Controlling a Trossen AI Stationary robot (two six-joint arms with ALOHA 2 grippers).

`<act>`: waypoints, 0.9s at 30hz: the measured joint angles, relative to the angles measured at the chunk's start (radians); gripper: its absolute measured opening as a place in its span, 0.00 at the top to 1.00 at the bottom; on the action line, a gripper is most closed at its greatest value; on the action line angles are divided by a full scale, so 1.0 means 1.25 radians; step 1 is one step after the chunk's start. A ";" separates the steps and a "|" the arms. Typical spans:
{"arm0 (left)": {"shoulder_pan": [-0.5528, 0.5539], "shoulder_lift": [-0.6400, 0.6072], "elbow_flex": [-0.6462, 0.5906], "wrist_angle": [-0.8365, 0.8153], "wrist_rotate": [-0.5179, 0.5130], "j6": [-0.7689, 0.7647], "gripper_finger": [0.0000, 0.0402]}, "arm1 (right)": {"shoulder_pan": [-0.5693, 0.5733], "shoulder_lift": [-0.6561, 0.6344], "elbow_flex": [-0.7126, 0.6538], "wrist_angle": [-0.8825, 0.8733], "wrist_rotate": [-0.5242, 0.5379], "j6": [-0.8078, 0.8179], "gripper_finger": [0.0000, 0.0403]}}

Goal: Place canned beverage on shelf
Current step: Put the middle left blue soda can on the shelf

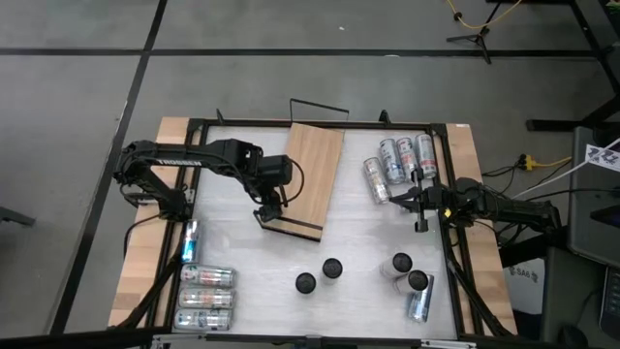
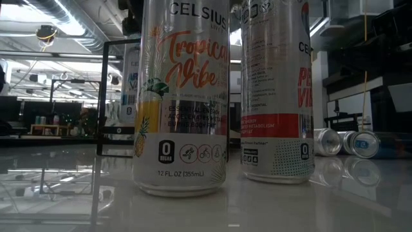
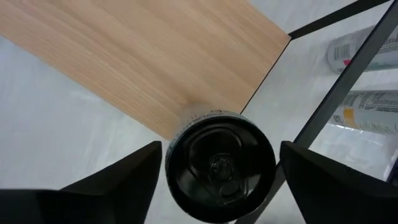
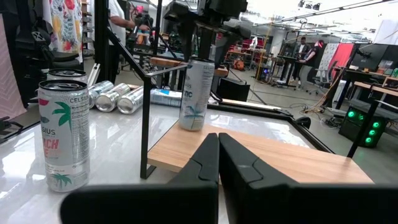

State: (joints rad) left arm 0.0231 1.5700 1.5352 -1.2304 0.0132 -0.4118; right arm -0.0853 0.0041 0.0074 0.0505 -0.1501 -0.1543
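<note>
Jaws spread either side of can (image 3: 219, 163) on shelf (image 1: 312, 176) edge: left gripper (image 1: 267, 210), pointing down. Right gripper (image 1: 399, 199): pressed together, level, table's right side.

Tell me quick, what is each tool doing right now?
Left tool: open, its fingers apart on either side of a can standing on the shelf.
Right tool: shut, holding nothing.

Likely robotics lab or workshop: exposed ceiling ducts (image 2: 38, 9), cluttered workbenches (image 4: 292, 62), people (image 4: 303, 53) behind.
</note>
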 joint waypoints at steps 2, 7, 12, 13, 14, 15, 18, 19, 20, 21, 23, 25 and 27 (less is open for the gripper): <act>0.000 0.000 0.000 0.004 0.000 0.000 0.18 | 0.000 0.000 0.000 0.000 0.000 0.000 0.99; 0.000 0.000 0.000 0.026 0.000 0.000 0.17 | 0.000 0.000 0.000 0.000 0.000 0.000 0.99; 0.003 0.000 0.000 0.036 -0.017 0.001 0.16 | 0.000 0.000 0.000 0.003 0.000 0.000 0.99; 0.005 0.000 0.000 0.039 -0.026 0.001 0.16 | 0.000 0.000 0.000 0.005 0.000 0.000 0.99; 0.008 0.000 0.000 0.043 -0.036 0.000 0.16 | 0.000 0.000 0.000 0.007 0.000 0.000 0.99; 0.011 0.000 0.000 0.048 -0.045 0.001 0.16 | 0.000 0.000 0.000 0.009 0.000 0.000 0.99; 0.027 0.000 0.000 0.072 -0.048 0.008 0.16 | 0.000 0.000 0.000 0.011 0.000 0.000 0.99; 0.032 0.000 0.000 0.077 -0.046 0.016 0.16 | 0.000 0.000 0.000 0.013 0.000 0.000 0.99; 0.037 0.000 0.000 0.085 -0.043 0.024 0.16 | 0.000 0.000 0.000 0.019 0.000 0.000 0.99; 0.043 0.000 0.000 0.094 -0.042 0.032 0.16 | 0.000 0.000 0.000 0.027 0.000 0.000 0.99; 0.054 0.000 0.000 0.111 -0.041 0.049 0.16 | 0.000 0.000 0.000 0.053 0.003 0.000 0.99; 0.065 0.000 0.000 0.128 -0.040 0.065 0.16 | 0.000 0.000 0.000 0.089 0.023 0.011 0.97; 0.076 0.000 0.000 0.146 -0.040 0.078 0.16 | 0.000 0.000 0.000 0.128 0.049 0.044 0.94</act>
State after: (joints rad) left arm 0.1178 1.5700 1.5352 -1.0476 -0.0372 -0.3141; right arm -0.0853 0.0040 0.0071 0.2109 -0.0886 -0.0992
